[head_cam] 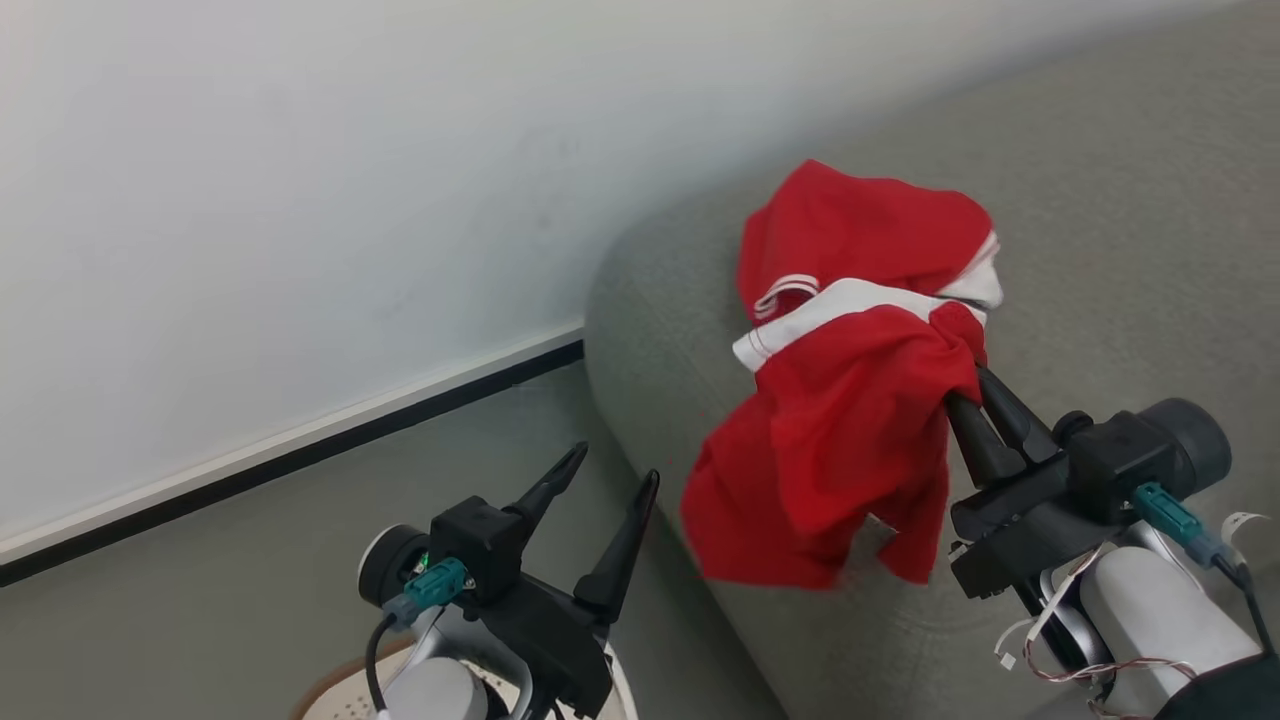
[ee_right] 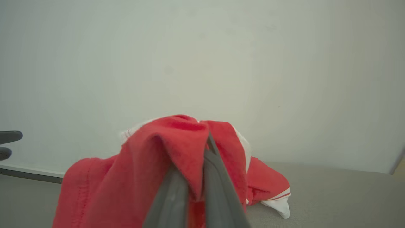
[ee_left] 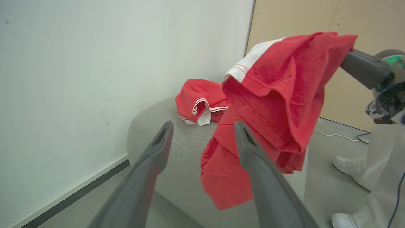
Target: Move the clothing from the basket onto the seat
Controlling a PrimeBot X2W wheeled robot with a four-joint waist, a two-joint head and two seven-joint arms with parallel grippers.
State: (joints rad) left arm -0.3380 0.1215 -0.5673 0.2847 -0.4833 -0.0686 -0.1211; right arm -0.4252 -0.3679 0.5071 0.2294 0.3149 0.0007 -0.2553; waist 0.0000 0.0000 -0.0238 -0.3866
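My right gripper (head_cam: 968, 388) pinches the red garment (head_cam: 840, 450); my left gripper (head_cam: 616, 463) gapes empty. I'd carry it farther over the sofa seat (head_cam: 1120, 250) before releasing.

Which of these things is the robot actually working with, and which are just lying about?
In the job: hanging red garment, pinched in the shut right claw; second red garment, lying on the grey seat; basket, rim at the head view's bottom edge; open left claw, empty.
Just there: white wall, wooden panel, floor cable, a person's white shoes.
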